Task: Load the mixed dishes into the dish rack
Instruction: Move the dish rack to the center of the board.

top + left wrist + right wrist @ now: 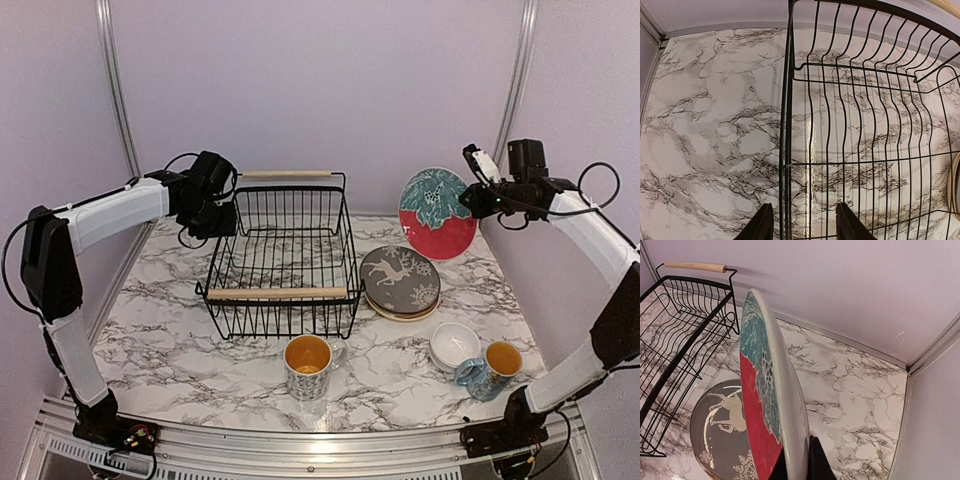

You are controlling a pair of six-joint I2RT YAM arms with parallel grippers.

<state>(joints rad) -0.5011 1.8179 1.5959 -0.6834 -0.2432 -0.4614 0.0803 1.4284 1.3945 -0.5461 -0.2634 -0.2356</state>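
Note:
The black wire dish rack (pixel 277 293) with wooden handles stands mid-table, empty. My left gripper (pixel 213 213) hovers at its back left corner. In the left wrist view its fingers (pixel 804 207) are open and straddle the rack's side wall (pixel 786 125) without touching it. My right gripper (pixel 470 200) is shut on the rim of the red plate with the teal leaf (pixel 437 213), held on edge above the table, right of the rack. The right wrist view shows that plate (pixel 757 390) pinched between the fingers (pixel 799 452).
The grey reindeer plate (pixel 399 279) lies on a tan plate (pixel 400 314) right of the rack, below the held plate. White bowls (pixel 455 345) and a mug (pixel 493 368) sit front right. Another mug (pixel 308 366) stands in front of the rack. Walls are close behind.

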